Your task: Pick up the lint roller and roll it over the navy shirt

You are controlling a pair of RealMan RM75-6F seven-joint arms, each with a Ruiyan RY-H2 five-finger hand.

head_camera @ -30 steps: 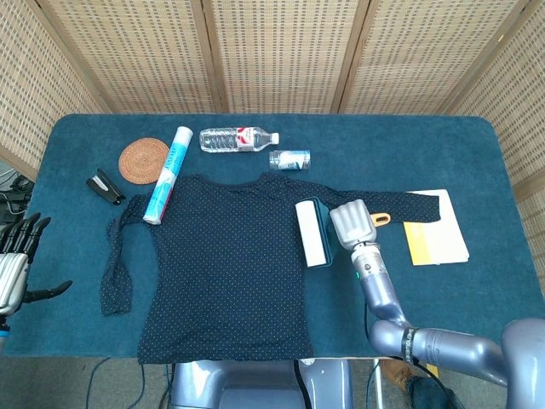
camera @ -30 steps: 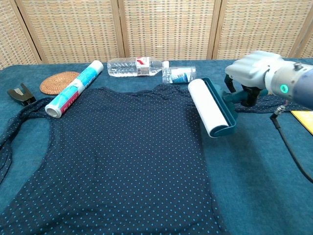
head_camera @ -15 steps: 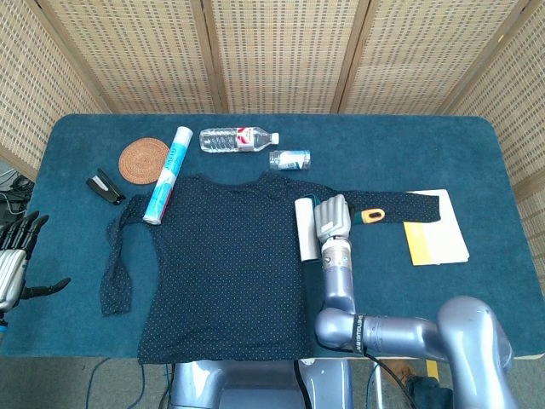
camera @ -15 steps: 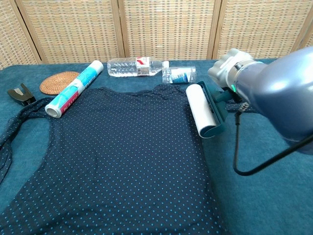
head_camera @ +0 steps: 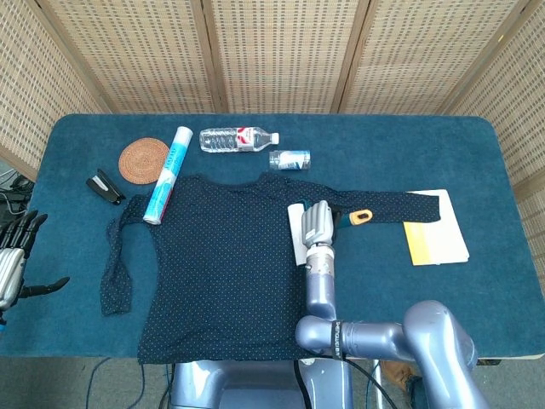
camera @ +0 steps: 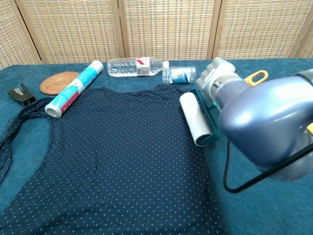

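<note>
The surface [head_camera: 477, 153] under me is a blue cloth-covered table, and the navy shirt [head_camera: 221, 273] lies spread flat across its middle. It is soft and thin, so I judge it will bunch or drag if I press the sticky roll hard, and one long stroke per pass suits it best. My right robot hand [head_camera: 317, 223] is clenched around the lint roller [camera: 194, 119] at its teal handle, behind the white roll (the orange loop at the handle's end pokes out past my wrist). The roller sits at the shirt's right edge, roll on the fabric. It looks light and rigid, and the handle is the sensible grip. My left robot hand [head_camera: 15, 260] hangs off the surface's left edge, fingers spread, grasping nothing.
</note>
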